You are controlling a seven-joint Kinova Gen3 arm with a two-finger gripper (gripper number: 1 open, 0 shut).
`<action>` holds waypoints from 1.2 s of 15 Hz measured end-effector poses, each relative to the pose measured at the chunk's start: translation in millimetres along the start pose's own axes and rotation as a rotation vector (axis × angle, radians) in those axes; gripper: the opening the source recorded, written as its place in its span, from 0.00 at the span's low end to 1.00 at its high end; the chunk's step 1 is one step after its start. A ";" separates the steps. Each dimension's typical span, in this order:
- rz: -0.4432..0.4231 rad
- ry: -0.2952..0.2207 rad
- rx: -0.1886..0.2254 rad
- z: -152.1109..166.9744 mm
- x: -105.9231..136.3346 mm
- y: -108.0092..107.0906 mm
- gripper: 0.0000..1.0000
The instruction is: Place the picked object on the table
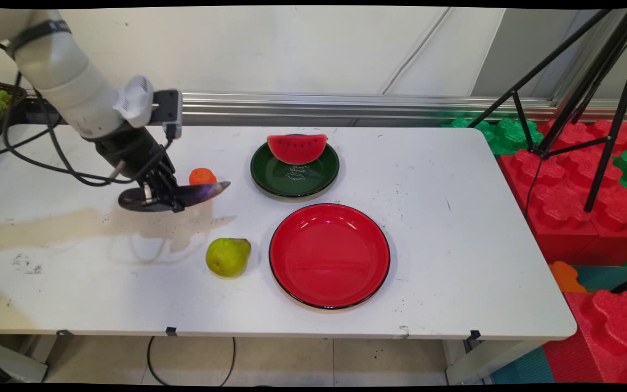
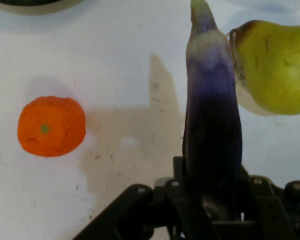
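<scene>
White table (image 1: 455, 228) under everything. Arm (image 1: 68, 81) slanting down from upper left, gripper (image 1: 162, 199) low over the table's left part, clamped tight around a purple eggplant (image 1: 204, 191) held level above the surface, tip toward the plates. Red plate (image 1: 329, 255) near the front, bare. Green plate (image 1: 294, 173) behind it, carrying a watermelon slice (image 1: 297, 148). Pear (image 1: 227, 256) just left of the red plate. Orange (image 1: 202, 176) just behind the eggplant.

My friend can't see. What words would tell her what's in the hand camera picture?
The black gripper holds a long purple eggplant that points away from the camera, above the white table. An orange sits on the table to the picture's left, and a yellow-green pear lies at the upper right.
</scene>
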 end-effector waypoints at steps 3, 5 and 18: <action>-0.010 -0.017 0.005 19.7 3.7 -1.5 0.00; -0.016 -0.024 0.007 28.6 5.4 -3.0 0.00; -0.034 -0.033 0.007 77.8 17.5 -13.4 0.00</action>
